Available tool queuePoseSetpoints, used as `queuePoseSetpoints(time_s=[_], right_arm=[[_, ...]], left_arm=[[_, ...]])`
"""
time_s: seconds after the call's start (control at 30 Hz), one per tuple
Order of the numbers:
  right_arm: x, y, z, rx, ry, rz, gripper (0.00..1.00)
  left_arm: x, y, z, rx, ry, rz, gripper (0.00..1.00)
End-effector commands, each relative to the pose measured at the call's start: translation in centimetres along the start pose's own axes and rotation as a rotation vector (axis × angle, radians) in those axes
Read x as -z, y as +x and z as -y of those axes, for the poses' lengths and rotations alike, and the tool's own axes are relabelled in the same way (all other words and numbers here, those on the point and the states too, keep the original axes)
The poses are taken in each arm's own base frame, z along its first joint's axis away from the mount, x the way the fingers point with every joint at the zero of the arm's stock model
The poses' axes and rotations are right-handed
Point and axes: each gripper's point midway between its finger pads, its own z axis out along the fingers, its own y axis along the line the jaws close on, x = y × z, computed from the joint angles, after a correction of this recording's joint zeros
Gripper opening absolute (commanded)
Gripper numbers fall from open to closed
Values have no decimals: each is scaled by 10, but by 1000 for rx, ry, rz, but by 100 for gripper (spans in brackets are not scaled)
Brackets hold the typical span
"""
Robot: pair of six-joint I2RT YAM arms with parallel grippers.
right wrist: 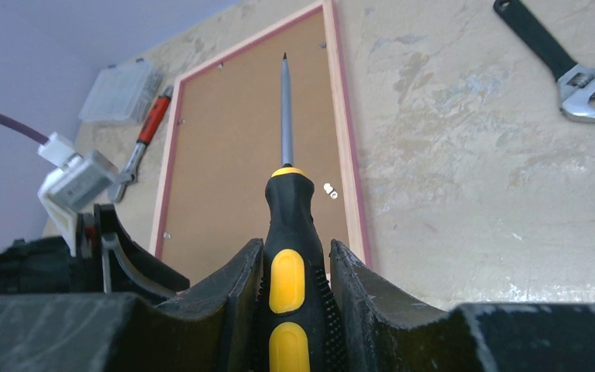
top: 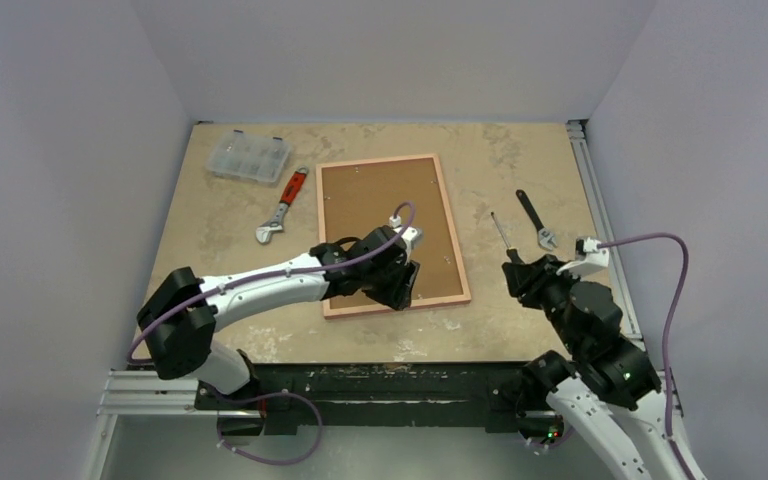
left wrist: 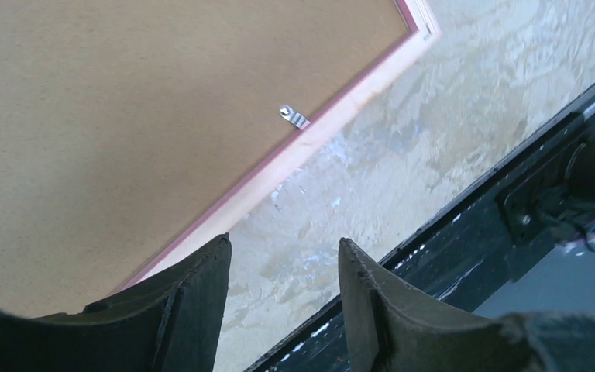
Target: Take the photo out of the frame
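Scuffed plywood table [top: 520,170]; frame [top: 380,210] lies back-up, its near rim below left gripper [left wrist: 283,252], parted and empty; right gripper [right wrist: 294,252] clenches screwdriver [right wrist: 287,205].

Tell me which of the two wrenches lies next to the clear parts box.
The red-handled wrench, left of the frame, just beside the clear parts box. The black-handled wrench lies on the frame's other side, far from the box.
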Motion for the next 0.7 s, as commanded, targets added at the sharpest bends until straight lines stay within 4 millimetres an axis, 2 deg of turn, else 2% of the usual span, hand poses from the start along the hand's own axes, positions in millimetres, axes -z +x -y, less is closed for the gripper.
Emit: queuePoseSetpoints(time_s=[0.0, 0.23, 0.37, 0.53, 0.67], right_arm=[[24, -31, 5, -62, 6, 143, 0], [55, -50, 13, -143, -42, 293, 0], [64, -54, 14, -164, -71, 332, 0], [66, -55, 14, -163, -75, 335, 0], [67, -55, 14, -166, -77, 342, 0]], left_arm=[[-6, 15, -25, -194, -166, -55, 53], [-31, 7, -33, -431, -365, -74, 54], [-43, 5, -30, -487, -387, -89, 55], [-54, 17, -17, -541, -360, -122, 54], [-67, 30, -19, -526, -360, -162, 51]])
